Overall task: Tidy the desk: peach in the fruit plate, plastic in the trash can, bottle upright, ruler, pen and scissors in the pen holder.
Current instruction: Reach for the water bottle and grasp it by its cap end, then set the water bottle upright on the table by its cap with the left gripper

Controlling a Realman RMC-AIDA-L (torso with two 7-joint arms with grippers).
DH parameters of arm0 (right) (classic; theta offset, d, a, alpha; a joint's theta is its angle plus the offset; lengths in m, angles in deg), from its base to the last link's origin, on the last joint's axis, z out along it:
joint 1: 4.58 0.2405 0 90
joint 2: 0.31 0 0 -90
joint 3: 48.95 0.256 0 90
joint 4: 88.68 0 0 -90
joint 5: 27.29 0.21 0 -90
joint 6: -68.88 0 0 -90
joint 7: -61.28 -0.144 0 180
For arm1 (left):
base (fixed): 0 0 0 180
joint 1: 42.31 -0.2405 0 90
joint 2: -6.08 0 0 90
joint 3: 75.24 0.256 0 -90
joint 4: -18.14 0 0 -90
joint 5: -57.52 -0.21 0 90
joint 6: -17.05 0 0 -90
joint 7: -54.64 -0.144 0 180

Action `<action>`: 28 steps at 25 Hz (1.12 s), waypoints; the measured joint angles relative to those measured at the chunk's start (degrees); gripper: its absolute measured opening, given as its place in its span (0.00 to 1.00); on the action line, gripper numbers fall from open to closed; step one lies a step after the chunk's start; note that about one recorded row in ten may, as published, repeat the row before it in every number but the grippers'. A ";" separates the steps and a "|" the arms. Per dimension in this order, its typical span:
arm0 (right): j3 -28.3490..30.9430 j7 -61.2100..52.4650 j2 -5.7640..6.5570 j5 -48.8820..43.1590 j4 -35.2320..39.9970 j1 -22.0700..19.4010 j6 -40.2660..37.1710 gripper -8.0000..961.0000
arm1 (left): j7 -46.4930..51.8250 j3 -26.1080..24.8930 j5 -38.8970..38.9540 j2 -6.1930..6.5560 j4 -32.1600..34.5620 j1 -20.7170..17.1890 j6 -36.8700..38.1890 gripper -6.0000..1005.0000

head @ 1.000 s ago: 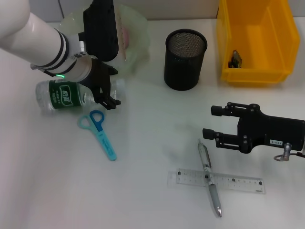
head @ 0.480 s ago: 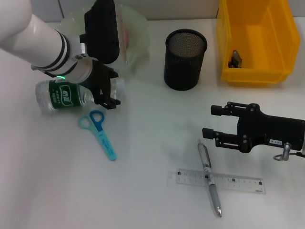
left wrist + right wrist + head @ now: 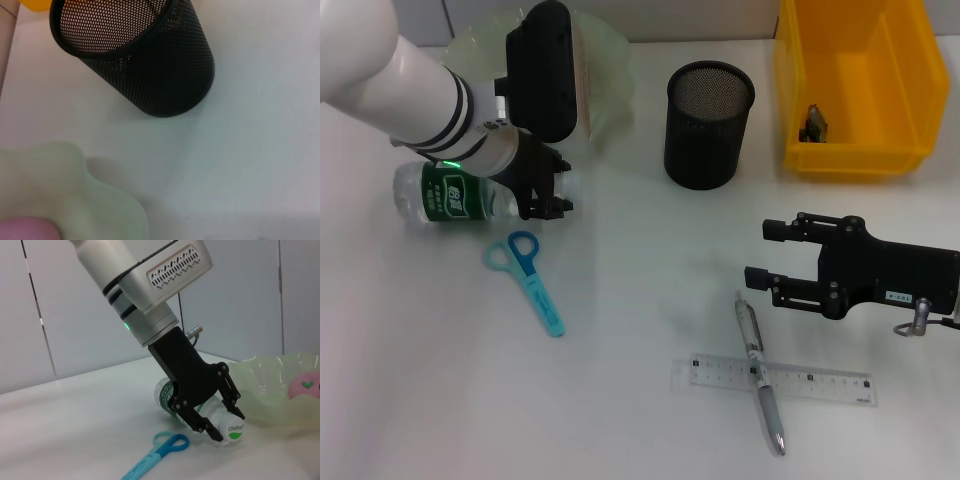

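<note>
- Two arms showed: the left gripper (image 3: 548, 195) stood with fingers spread astride the neck of the bottle (image 3: 450, 196), not yet clenched; the right gripper (image 3: 760, 255) hung released above the pen (image 3: 760, 373) and ruler (image 3: 772, 380).
- Bottle lay on its side beside the fruit plate (image 3: 610, 90), near the scissors (image 3: 527, 279).
- Closing off-centre might roll the round bottle away or knock the plate.

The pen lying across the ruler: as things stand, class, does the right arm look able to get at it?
Probably yes. The right gripper hangs open just beside the pen, which lies on top of the ruler with nothing over it. The left gripper is busy far off at the bottle.
</note>
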 joint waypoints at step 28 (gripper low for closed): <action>0.07 -0.03 -0.17 -0.03 0.00 0.12 0.25 0.70 | -0.02 -0.27 0.42 0.00 0.62 -0.03 0.88 0.45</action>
